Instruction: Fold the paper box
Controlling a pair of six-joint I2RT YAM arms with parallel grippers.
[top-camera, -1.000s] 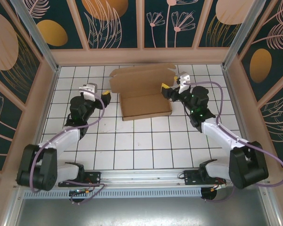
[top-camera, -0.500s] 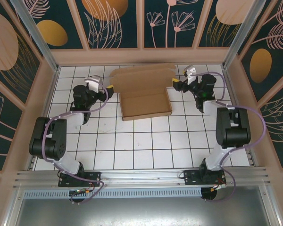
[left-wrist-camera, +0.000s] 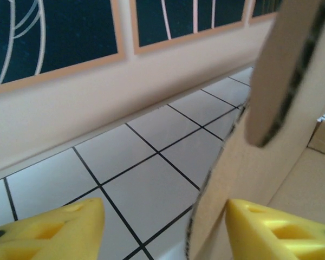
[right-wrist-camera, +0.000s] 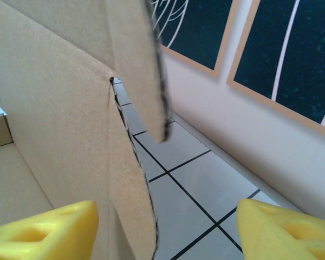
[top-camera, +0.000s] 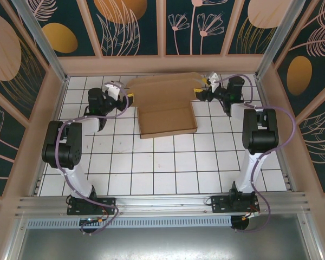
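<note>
Tiled white floor (top-camera: pixel 151 162), black grout lines, w/ dark teal plant-pattern wall panels (top-camera: pixel 135 27) around it.

- Paper box (top-camera: pixel 165 105): brown cardboard, sits at far-centre of floor, close to back wall. Shallow tray part w/ low walls on near side; big rear flap rises behind it, towards the wall.
- Left gripper (top-camera: pixel 125 97): at box's left rear corner, arm stretched far fwd. In the left wrist view we see the left gripper (left-wrist-camera: pixel 162 233) w/ yellow fingers (left-wrist-camera: pixel 54 230) spread wide. A raised cardboard flap (left-wrist-camera: pixel 292 70) stands between them, right up against one finger, well clear of the other. Not clamped; released.
- Right gripper (top-camera: pixel 201 93): at box's right rear corner, mirror pose. In the right wrist view, the right gripper (right-wrist-camera: pixel 162 230) has yellow fingertips (right-wrist-camera: pixel 281 227) wide apart. A cardboard panel (right-wrist-camera: pixel 59 108) w/ a small notch stands between them, beside one fingertip, bare tile beside the other. Released also.
- Both flaps look roughly upright in the wrist views; we can't tell the exact tilt.
</note>
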